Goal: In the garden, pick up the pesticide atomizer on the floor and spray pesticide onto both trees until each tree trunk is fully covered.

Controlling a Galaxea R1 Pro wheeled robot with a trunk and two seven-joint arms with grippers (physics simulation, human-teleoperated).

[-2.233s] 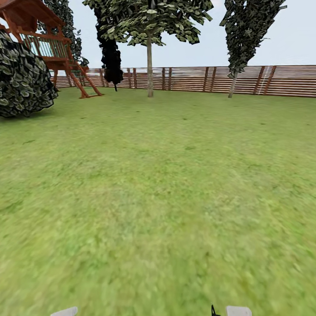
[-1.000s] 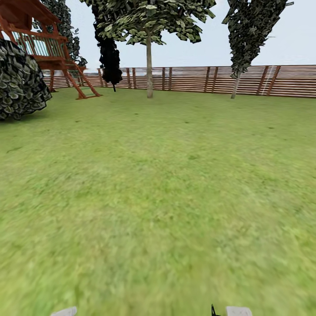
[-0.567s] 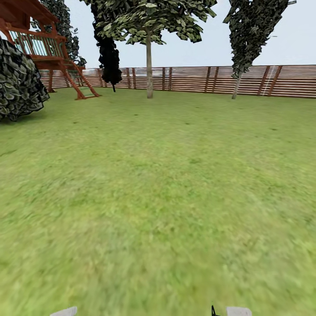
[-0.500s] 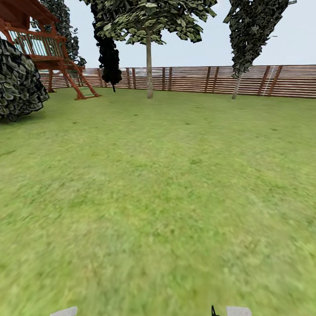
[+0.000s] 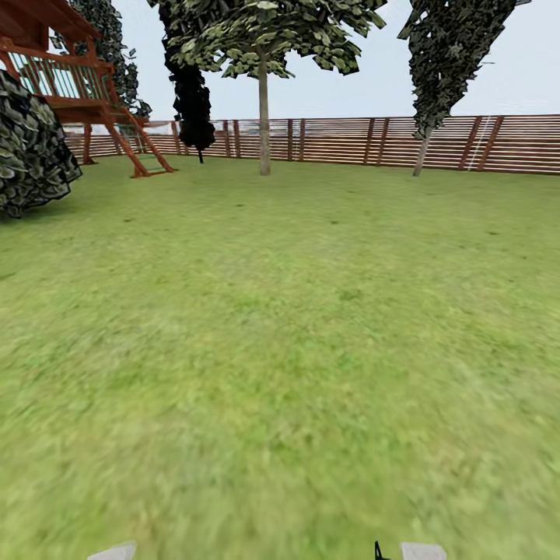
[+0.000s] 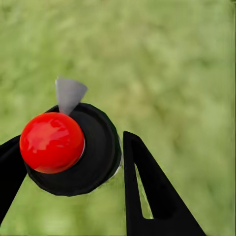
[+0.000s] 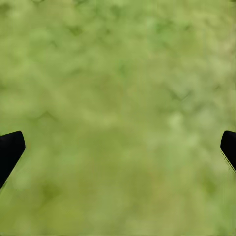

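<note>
The pesticide atomizer (image 6: pixel 73 152) fills the left wrist view: a glossy red ball on a round black cap, with a grey nozzle tip beside it. My left gripper (image 6: pixel 73 142) is shut on it, one black finger on each side. In the right wrist view my right gripper (image 7: pixel 120 145) is open over bare grass, with nothing between its fingertips. Far ahead in the head view, a tall tree (image 5: pixel 264 47) with a straight grey-tan trunk (image 5: pixel 264 128) stands near the fence.
Lawn (image 5: pixel 280 350) stretches ahead to a brown slat fence (image 5: pixel 350 140). A dark leafy bush (image 5: pixel 31 152) and a wooden play tower (image 5: pixel 70 85) stand at the left. Dark thin-stemmed trees (image 5: pixel 443 62) rise by the fence.
The whole head view has shifted: the camera has moved forward over the lawn, and the bush and play tower have slid toward the left edge. The arm tips sit unchanged at the bottom edge.
</note>
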